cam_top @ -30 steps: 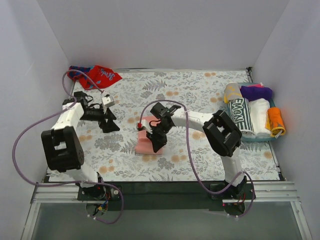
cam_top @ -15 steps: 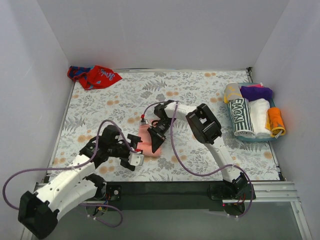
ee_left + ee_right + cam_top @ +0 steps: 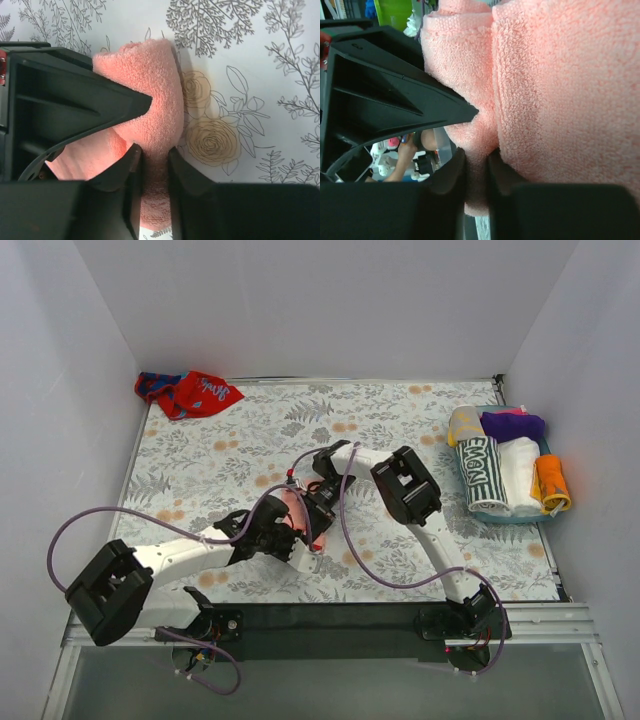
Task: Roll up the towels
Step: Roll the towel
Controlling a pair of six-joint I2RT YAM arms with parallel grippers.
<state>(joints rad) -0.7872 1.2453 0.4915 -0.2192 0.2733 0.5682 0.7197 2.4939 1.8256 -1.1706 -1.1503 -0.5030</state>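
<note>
The salmon-pink towel [image 3: 291, 504] lies bunched mid-table, mostly covered by both grippers. My left gripper [image 3: 297, 539] reaches in from the near left. In the left wrist view it [image 3: 155, 161] is shut on a raised fold of the pink towel [image 3: 150, 85]. My right gripper [image 3: 321, 514] comes from the far side. The right wrist view shows it [image 3: 476, 164] pinching another fold of the same towel [image 3: 560, 100]. The red and teal-blue towel [image 3: 190, 392] lies crumpled at the far left corner, away from both grippers.
A teal basket [image 3: 545, 517] at the right edge holds several rolled towels [image 3: 483, 470]. The flower-and-fern table covering [image 3: 400, 420] spans the table. White walls close in the left, back and right sides.
My left arm swung from the far left to the pink towel's near side and closed on a fold. The right gripper stayed at the towel, which now looks more bunched.
</note>
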